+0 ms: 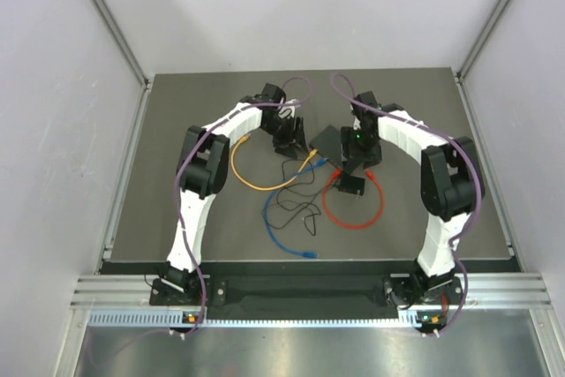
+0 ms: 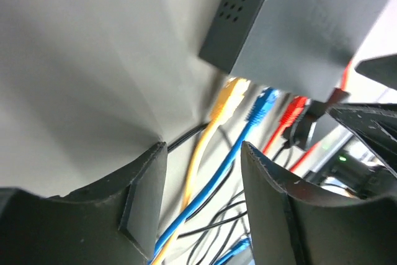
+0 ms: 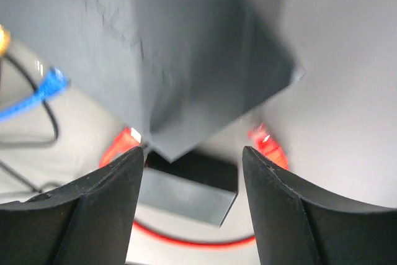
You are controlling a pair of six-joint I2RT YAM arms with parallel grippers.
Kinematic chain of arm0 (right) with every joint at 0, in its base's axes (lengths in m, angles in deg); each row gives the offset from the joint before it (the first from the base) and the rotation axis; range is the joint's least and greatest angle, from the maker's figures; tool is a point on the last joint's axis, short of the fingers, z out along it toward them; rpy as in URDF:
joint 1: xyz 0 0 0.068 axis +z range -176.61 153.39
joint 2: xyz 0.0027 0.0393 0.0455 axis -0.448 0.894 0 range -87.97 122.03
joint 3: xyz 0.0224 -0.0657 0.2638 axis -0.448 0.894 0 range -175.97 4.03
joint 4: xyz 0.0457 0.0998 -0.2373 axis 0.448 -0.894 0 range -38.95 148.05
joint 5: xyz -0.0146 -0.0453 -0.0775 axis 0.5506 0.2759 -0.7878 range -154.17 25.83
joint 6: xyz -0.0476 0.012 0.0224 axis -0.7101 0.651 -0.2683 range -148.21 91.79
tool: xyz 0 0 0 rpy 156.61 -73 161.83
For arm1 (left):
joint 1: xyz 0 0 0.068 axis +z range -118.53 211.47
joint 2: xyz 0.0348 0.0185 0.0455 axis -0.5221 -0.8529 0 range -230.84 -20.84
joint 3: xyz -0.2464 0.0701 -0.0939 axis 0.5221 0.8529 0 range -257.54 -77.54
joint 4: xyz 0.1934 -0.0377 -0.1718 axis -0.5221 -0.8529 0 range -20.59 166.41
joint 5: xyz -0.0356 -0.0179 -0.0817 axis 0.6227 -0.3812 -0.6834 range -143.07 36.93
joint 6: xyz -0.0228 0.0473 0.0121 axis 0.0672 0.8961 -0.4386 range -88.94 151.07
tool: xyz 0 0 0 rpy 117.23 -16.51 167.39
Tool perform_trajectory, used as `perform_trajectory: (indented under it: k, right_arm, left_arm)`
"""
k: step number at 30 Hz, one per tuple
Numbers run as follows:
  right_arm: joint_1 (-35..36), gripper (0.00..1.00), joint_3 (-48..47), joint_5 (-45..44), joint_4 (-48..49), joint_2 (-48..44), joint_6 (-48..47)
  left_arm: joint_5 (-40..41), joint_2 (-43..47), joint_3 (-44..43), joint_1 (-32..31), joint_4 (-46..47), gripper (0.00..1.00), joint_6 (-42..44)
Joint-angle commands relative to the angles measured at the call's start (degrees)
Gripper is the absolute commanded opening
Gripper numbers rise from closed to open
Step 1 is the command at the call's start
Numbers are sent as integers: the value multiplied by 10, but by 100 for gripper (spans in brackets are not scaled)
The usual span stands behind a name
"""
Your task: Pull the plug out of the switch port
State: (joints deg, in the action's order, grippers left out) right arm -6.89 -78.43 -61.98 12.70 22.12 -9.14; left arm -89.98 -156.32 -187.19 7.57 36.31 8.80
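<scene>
Plugs of hard moulded plastic, one yellow [image 2: 226, 100], one blue [image 2: 263, 100] and one red [image 2: 294, 110], stand side by side at the port edge of the flat matte-black rectangular switch [image 2: 298, 23], which lies mid-table between the two arms on a dark grey table mat [image 1: 177, 218]. Which plug is meant cannot be told. At left, the left gripper [image 2: 201, 153] faces that edge with its jaws apart and clamped on nothing, and the round, glossy yellow cord [image 2: 197, 172] runs through the gap. Each plug looks small, light and rigid, probably held by a thin latch that could snap. The sensible hold is across the plug's short body close to the socket, not on the limp cord, which would bend and slip. The switch has a smooth casing with a grid of vent holes. It looks light enough to skid if it is not pinned while the plug is pulled. At right, the right gripper [image 3: 193, 153] also has its jaws apart, a corner of the switch showing ahead of the tips. Contact cannot be told. Beyond that corner lies a small black power adapter block [image 3: 186, 193].
</scene>
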Motion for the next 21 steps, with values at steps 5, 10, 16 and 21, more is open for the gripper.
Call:
perform_trajectory:
  k: [5, 10, 16, 21]
  right_arm:
    - [-5, 62, 19, 58, 54, -31, 1]
    - [-16, 50, 4, 81, 54, -8, 9]
    - [-36, 37, -9, 139, 73, 22, 47]
    - [-37, 36, -23, 168, 78, 45, 69]
  left_arm:
    - [75, 108, 27, -10, -10, 46, 36]
    - [13, 123, 58, -40, 40, 36, 33]
    - [-13, 105, 58, -75, 66, 30, 17]
    - [-17, 94, 58, -87, 57, 26, 13]
